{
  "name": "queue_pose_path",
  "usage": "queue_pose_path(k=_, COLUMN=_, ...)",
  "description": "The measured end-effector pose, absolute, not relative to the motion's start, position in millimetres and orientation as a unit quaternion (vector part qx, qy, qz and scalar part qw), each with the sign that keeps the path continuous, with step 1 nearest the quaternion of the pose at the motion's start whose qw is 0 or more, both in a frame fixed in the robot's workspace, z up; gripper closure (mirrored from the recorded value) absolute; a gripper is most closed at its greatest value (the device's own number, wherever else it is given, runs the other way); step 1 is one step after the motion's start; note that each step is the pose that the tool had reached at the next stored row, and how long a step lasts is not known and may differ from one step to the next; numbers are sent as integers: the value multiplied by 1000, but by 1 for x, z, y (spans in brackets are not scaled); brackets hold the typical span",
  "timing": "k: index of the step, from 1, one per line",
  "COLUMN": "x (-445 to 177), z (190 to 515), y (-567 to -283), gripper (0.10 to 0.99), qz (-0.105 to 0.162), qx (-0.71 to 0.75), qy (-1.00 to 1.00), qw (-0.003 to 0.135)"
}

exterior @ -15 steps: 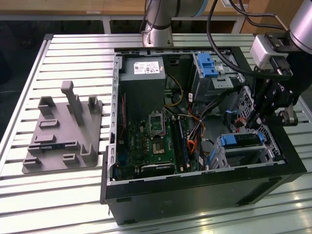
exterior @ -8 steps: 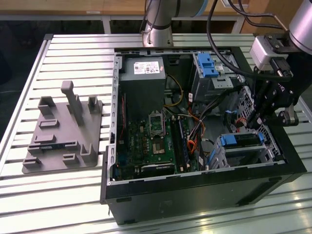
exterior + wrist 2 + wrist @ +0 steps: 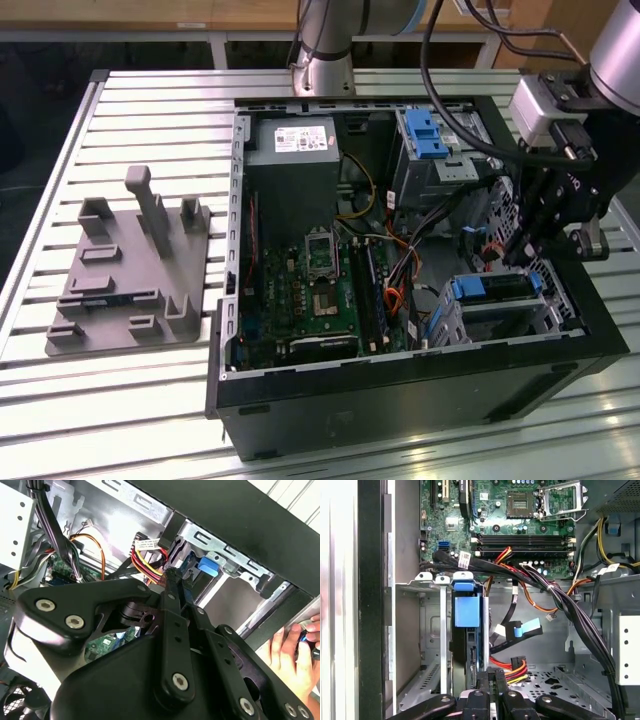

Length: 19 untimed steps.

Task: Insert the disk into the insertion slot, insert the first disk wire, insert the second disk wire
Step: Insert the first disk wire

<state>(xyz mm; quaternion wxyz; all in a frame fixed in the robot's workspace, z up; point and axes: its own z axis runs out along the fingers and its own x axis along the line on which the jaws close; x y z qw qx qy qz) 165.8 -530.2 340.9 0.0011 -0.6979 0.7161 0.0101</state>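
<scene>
Gripper (image 3: pixel 492 672): hovering inside the case (image 3: pixel 400 400), fingers drawn together beside red-and-yellow wires (image 3: pixel 516 666) (a pinch on anything is unclear).
Disk (image 3: pixel 467 611): sitting in the insertion slot (image 3: pixel 427 630).
Hand (image 3: pixel 291 656): resting outside the case.

A grey fixture plate (image 3: pixel 130 270) lies beside the open computer case (image 3: pixel 400 395).

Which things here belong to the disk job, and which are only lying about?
Job: disk seated in the insertion slot; blue-tipped wire; red-yellow wire plug; robot hand.
Lying about: grey fixture plate; motherboard; power supply; taller bay with blue latch.
</scene>
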Motion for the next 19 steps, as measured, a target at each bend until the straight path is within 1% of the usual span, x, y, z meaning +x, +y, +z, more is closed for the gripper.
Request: queue_pose_path(k=19, x=165, z=338, y=-538, gripper=922, qz=10, qx=-697, qy=717, qw=1)
